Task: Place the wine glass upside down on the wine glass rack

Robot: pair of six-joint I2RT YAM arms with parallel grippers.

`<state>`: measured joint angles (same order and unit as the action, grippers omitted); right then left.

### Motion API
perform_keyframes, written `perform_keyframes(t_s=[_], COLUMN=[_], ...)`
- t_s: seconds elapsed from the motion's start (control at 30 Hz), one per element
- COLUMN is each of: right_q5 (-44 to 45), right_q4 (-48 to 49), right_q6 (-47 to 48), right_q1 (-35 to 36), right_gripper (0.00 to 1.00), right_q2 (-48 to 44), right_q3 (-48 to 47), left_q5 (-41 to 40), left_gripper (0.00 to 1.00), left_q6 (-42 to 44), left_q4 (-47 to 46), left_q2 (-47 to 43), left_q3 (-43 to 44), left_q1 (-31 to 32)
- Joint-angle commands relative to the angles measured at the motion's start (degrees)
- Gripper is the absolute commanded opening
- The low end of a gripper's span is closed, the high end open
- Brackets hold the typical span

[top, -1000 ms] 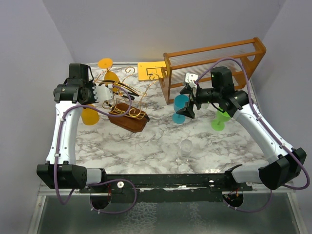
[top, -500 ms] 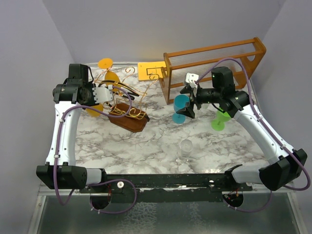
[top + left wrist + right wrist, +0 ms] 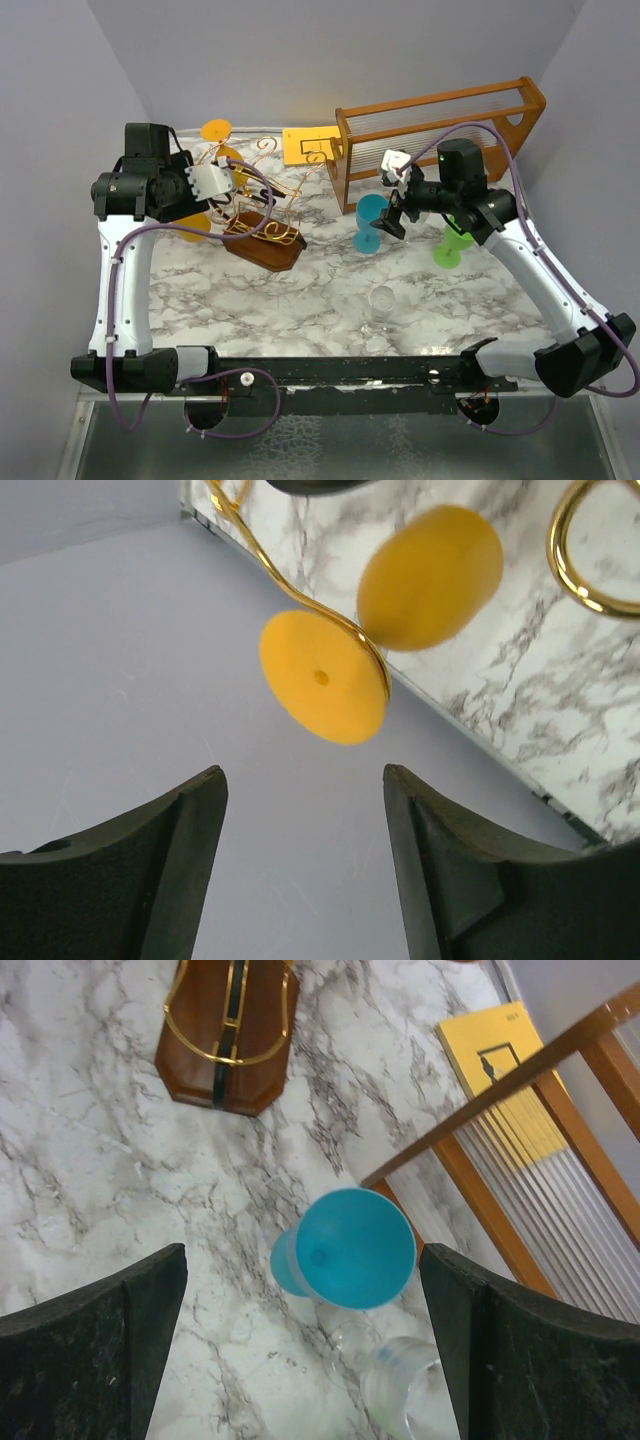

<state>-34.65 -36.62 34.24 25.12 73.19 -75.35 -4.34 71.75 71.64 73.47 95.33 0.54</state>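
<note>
The orange plastic wine glass (image 3: 430, 577) is hanging upside down at far left, its stem caught in the curly gold-wire wine glass rack (image 3: 265, 240). The left gripper (image 3: 300, 780) is standing partly open and empty beside it. Placing looks done, so backing off means avoiding the wire. The right gripper (image 3: 302, 1255) is hovering wide open, empty.

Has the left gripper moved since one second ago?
Yes. In the top view, the left gripper has risen a little beside the wine glass rack, whose wooden base stayed put.

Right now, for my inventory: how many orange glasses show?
2. One orange glass hangs foot-up at the rack's far left; the other, partly hidden, under the left arm. More may be hidden.
</note>
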Motion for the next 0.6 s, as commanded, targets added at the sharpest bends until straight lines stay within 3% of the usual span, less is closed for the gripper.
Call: perform_keyframes(t_s=[0.0,0.3,0.57], right_q5=[9.58,22.03,32.23], right_q4=[-2.68,-1.49,3.69], right_q6=[0.60,-6.47,-9.76], right_q1=[0.01,0.01,0.01], right_gripper=[1.00,1.00,0.94], right_q2=[-2.29,-7.34,-7.32], right_q3=[0.32,4.77,8.34], left_q5=[12.17,15.34,13.78], left_gripper=[0.70,0.98,0.99], left_q6=[-11.54,-33.78,-42.95], left_q4=[-2.77,-14.93,-22.30], left_q2=[-0.18,3.45,6.18], left_q3=[6.05,11.72,11.21], left_q1=[0.43,0.34,0.25])
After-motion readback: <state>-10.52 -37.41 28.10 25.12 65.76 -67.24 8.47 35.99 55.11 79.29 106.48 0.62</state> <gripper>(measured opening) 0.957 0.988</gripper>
